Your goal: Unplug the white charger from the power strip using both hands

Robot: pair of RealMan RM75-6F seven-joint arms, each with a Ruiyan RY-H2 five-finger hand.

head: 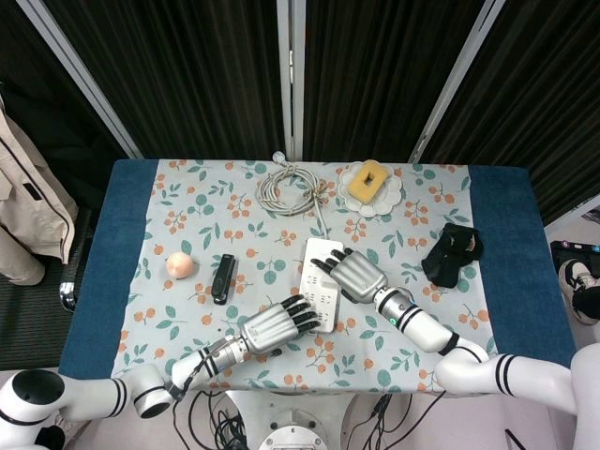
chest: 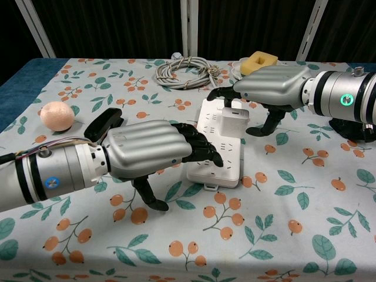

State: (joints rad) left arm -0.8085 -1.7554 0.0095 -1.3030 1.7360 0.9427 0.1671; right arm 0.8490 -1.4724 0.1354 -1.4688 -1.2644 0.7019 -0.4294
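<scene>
Power strip (chest: 216,151): white, flat on the counter (head: 487,234) near its front middle, lengthwise away from the robot. Its cable is coiled (head: 291,188) at the far edge.

White charger (chest: 233,124): seated upright in a socket near the middle of the strip, not yet pulled.

Left robot hand (chest: 154,154): laid palm-down over the near end of the strip, fingertips (chest: 205,154) on or just above the sockets; contact cannot be confirmed. Nothing is held; the fingers are extended and slightly apart. The placement is judged to be for pinning the strip down against the pull.

Right robot hand (chest: 271,88): arched over the charger from the far right, fingers curved down behind it and thumb down on the near right. No closure on the charger is seen; the fingers are spread, with nothing in them. The pose is judged a pre-grasp.

Other items on the counter, not involved: a peach (head: 180,265) and a black stapler (head: 223,278) at the left, a yellow sponge on a white dish (head: 373,185) at the far side, and a black crumpled object (head: 451,254) at the right.
</scene>
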